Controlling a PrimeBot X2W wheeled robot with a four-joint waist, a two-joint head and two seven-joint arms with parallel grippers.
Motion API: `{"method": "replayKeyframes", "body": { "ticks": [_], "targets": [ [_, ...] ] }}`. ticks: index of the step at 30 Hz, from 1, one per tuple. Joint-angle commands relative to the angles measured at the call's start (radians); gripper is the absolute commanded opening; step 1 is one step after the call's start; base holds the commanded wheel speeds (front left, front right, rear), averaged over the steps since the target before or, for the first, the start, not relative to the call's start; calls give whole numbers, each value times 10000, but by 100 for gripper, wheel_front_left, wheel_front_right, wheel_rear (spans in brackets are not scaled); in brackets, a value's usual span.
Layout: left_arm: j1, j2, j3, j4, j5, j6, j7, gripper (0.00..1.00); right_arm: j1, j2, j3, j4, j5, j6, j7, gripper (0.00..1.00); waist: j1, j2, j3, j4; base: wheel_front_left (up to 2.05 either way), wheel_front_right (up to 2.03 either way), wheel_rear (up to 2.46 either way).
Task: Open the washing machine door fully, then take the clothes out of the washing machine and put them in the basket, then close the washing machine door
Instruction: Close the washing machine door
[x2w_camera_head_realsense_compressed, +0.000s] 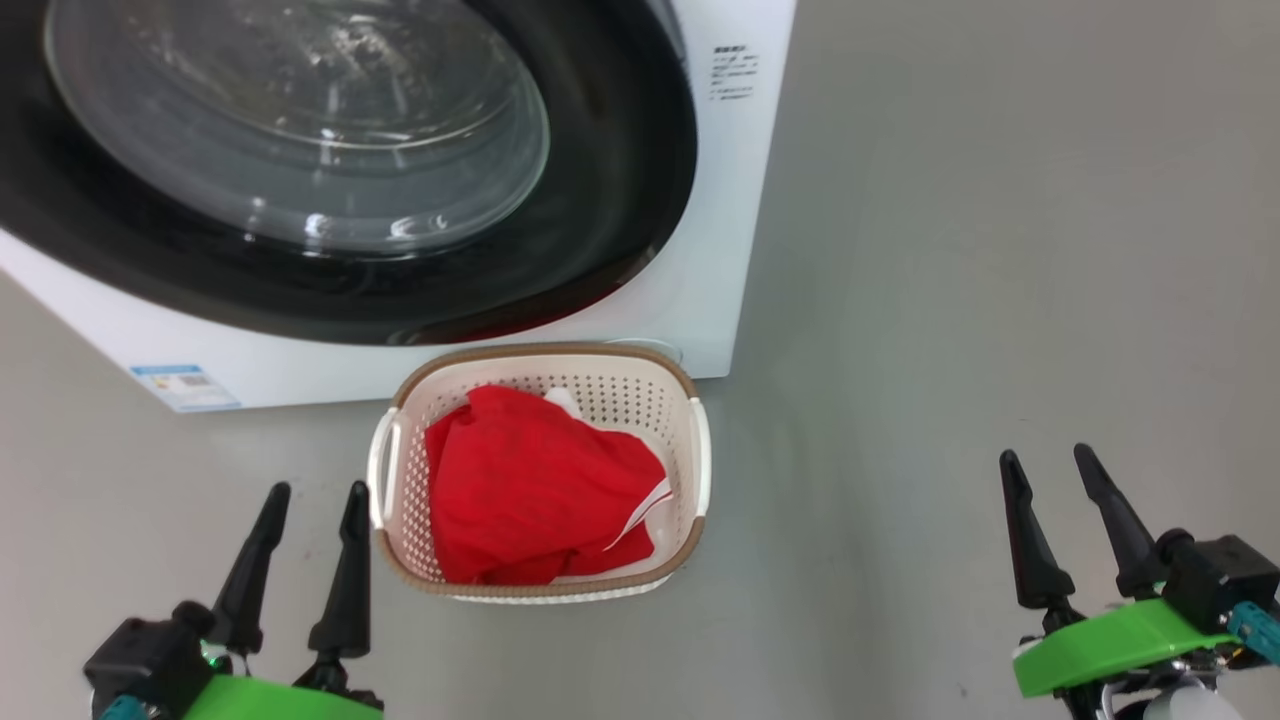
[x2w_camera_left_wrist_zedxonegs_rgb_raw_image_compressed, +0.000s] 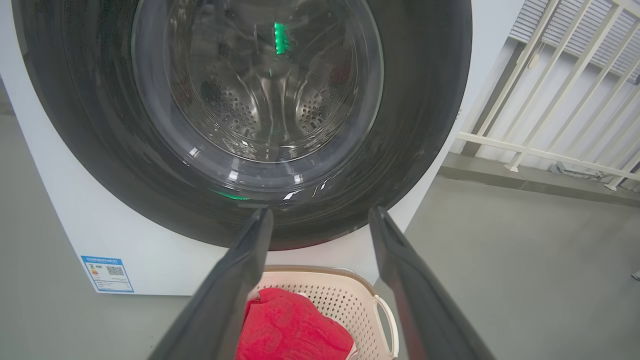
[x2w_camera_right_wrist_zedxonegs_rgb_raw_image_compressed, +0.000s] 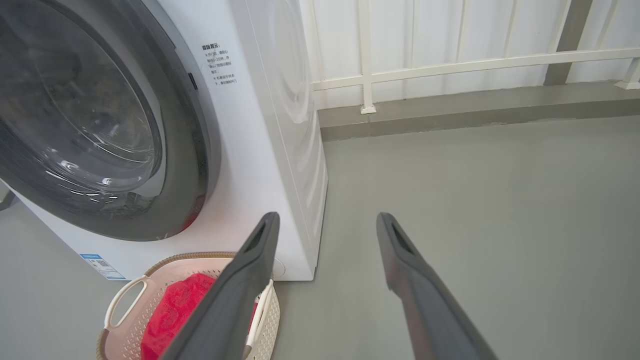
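The washing machine door (x2w_camera_head_realsense_compressed: 600, 200) with its black rim and clear glass bowl lies shut against the white washing machine (x2w_camera_head_realsense_compressed: 720, 250); through the glass the steel drum (x2w_camera_left_wrist_zedxonegs_rgb_raw_image_compressed: 260, 100) looks bare. On the floor in front stands the cream basket (x2w_camera_head_realsense_compressed: 690, 440) holding the red clothes (x2w_camera_head_realsense_compressed: 530, 490). My left gripper (x2w_camera_head_realsense_compressed: 315, 495) hovers open just left of the basket, nothing between its fingers. My right gripper (x2w_camera_head_realsense_compressed: 1050, 460) is open over bare floor, well right of the basket. In the wrist views the door (x2w_camera_right_wrist_zedxonegs_rgb_raw_image_compressed: 190, 150), basket (x2w_camera_left_wrist_zedxonegs_rgb_raw_image_compressed: 350, 300) (x2w_camera_right_wrist_zedxonegs_rgb_raw_image_compressed: 125, 300) and clothes (x2w_camera_left_wrist_zedxonegs_rgb_raw_image_compressed: 290, 325) (x2w_camera_right_wrist_zedxonegs_rgb_raw_image_compressed: 175, 310) also appear.
Grey floor (x2w_camera_head_realsense_compressed: 950, 300) stretches to the right of the machine. A white railing (x2w_camera_right_wrist_zedxonegs_rgb_raw_image_compressed: 450, 65) and a low grey kerb run behind it. A small blue label (x2w_camera_head_realsense_compressed: 185, 385) sits at the machine's lower left corner.
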Motion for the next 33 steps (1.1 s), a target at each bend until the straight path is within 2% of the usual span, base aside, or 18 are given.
{"method": "replayKeyframes", "body": {
  "ticks": [1, 13, 33],
  "targets": [
    [78, 226, 439, -274, -4, -56, -120, 100, 116, -40, 170, -313, 72, -11, -63, 100, 0, 0, -198, -246, 0, 0, 0],
    [852, 233, 898, -446, 22, -56, -120, 100, 913, 45, -240, -453, 152, -11, -63, 100, 0, 0, -672, -682, 0, 0, 0],
    [1025, 179, 943, -467, -10, -56, -120, 100, 1087, 94, -310, -555, 123, -11, -63, 100, 0, 0, -767, -692, 0, 0, 0]
  ]
}}
